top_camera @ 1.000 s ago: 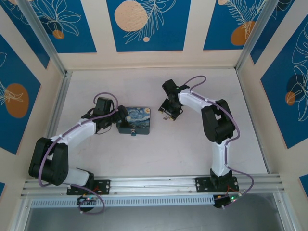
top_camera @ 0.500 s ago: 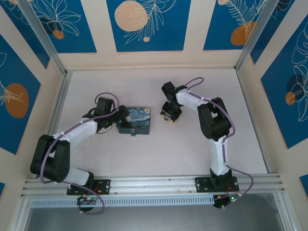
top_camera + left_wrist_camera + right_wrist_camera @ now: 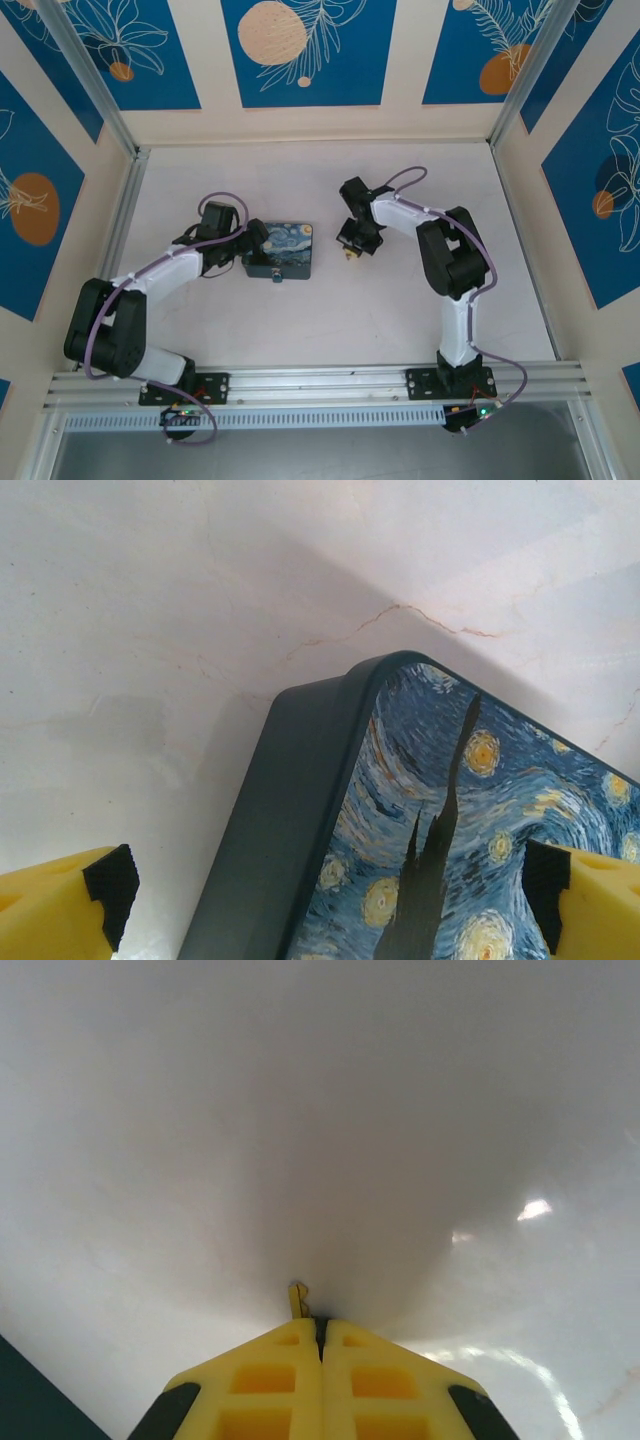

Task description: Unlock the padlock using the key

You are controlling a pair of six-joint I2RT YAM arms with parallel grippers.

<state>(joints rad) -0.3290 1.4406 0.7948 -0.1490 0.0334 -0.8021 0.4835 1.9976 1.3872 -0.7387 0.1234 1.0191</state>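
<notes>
Pale tabletop (image 3: 300, 1110), right fingers (image 3: 270, 1380) pinching key (image 3: 297, 1298), left fingers (image 3: 60, 905) straddling box (image 3: 290, 810)

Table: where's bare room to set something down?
Free: table between box and front rail; far strip along back wall; right of right arm. Crowded: centre, left gripper straddling box corner, right gripper shut on key nearby.

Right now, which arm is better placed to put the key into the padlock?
Right arm. Its jaws are shut on the thin brass-yellow metal key, beside the dark starry-night box with the small silvery padlock at its near edge. The left arm has its jaws open around the box's corner.
</notes>
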